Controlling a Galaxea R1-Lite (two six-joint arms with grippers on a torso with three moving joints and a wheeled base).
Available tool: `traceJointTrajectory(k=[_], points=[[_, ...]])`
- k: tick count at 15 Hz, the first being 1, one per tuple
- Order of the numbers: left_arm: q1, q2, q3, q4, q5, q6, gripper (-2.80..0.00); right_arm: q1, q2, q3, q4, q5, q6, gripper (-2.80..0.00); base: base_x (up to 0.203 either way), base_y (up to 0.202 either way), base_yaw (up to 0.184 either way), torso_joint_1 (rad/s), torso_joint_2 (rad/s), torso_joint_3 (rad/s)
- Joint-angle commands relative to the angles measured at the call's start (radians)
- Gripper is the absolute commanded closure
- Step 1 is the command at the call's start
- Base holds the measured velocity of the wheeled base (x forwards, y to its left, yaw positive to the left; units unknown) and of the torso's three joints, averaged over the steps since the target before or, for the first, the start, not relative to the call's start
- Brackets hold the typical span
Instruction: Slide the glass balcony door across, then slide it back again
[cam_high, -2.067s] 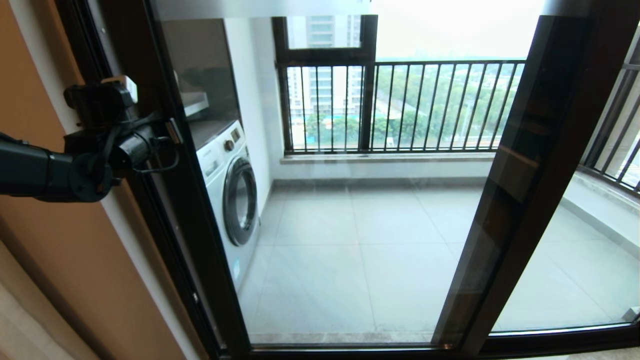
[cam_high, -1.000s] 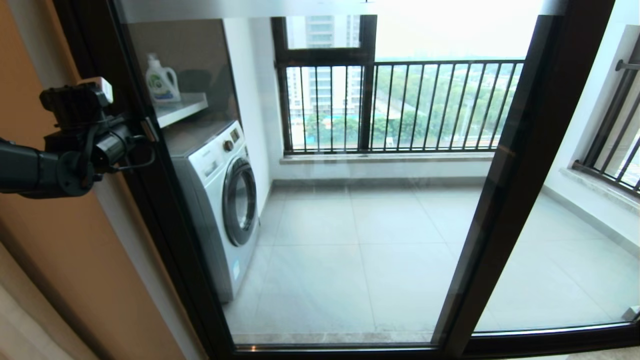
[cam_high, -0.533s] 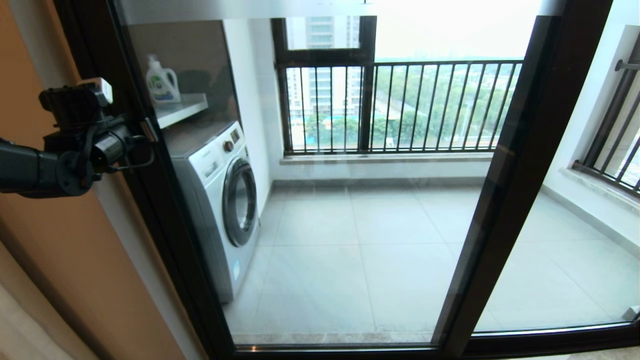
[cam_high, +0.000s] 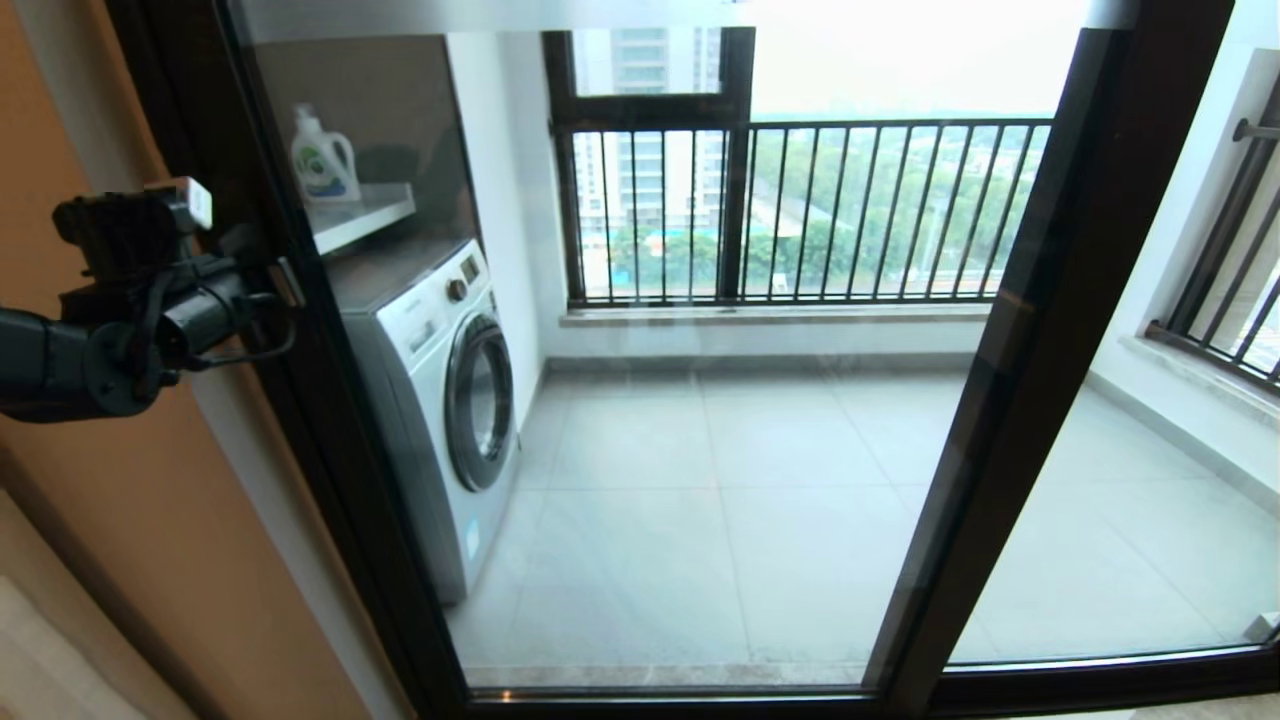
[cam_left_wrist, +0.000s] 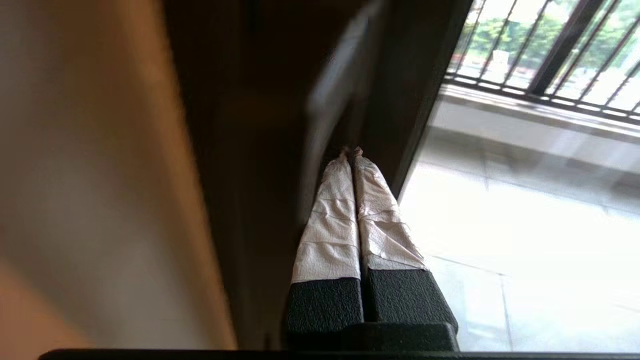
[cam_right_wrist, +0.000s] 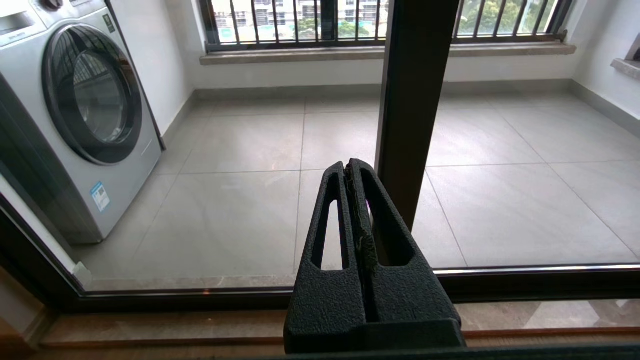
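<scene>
The glass balcony door (cam_high: 700, 470) stands across the opening, its dark left upright (cam_high: 310, 380) against the wall-side jamb. My left gripper (cam_high: 284, 281) is shut with nothing held, its tip at that upright at handle height. In the left wrist view the taped fingers (cam_left_wrist: 330, 220) are pressed together and the left gripper (cam_left_wrist: 351, 150) points at the dark frame beside a blurred grey lever handle (cam_left_wrist: 334, 95). The door's other upright (cam_high: 1010, 400) slants down on the right. My right gripper (cam_right_wrist: 348, 164) is shut and empty, low in front of that upright (cam_right_wrist: 412, 100); the head view does not show it.
Behind the glass are a washing machine (cam_high: 450, 400), a shelf with a detergent bottle (cam_high: 322, 158), a tiled balcony floor (cam_high: 800, 520) and a barred window (cam_high: 800, 210). An orange-brown wall (cam_high: 150, 520) is on the left. The bottom track (cam_right_wrist: 200, 300) runs along the floor.
The door slid left with my left gripper until its left upright reached the jamb. In the last half second the left arm dropped slightly down and left.
</scene>
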Motion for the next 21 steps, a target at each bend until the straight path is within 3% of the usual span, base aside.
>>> traceJointTrajectory(k=[1, 6, 9, 11, 19, 21], points=[[-0.026, -0.107, 0.087, 0.000, -0.078, 0.000, 0.00, 0.000, 0.000, 0.011, 0.000, 0.001, 0.000, 0.00, 0.000, 0.000, 0.000, 0.000, 0.00, 0.000], [-0.009, -0.153, 0.104, 0.000, -0.098, -0.009, 0.00, 0.000, 0.000, 0.012, 0.000, 0.001, 0.000, 0.00, 0.000, 0.000, 0.000, 0.000, 0.00, 0.000], [0.069, -0.183, 0.171, 0.000, -0.226, -0.007, 0.00, 0.000, 0.000, 0.011, 0.000, 0.001, 0.000, 0.00, 0.000, 0.000, 0.000, 0.000, 0.00, 0.000], [0.117, -0.167, 0.174, 0.000, -0.277, -0.003, 0.00, 0.001, 0.000, 0.011, 0.000, 0.001, 0.000, 0.00, 0.000, 0.000, 0.000, 0.000, 0.00, 0.000], [0.120, -0.024, 0.050, 0.000, -0.274, 0.009, 0.00, 0.001, 0.000, 0.011, 0.000, 0.001, 0.000, 0.00, 0.000, 0.000, 0.000, 0.000, 0.00, 0.000], [0.121, 0.045, 0.008, -0.002, -0.267, 0.038, 0.00, 0.000, 0.000, 0.011, 0.000, 0.001, 0.000, 0.00, 0.000, 0.000, 0.000, 0.000, 0.00, 0.000]])
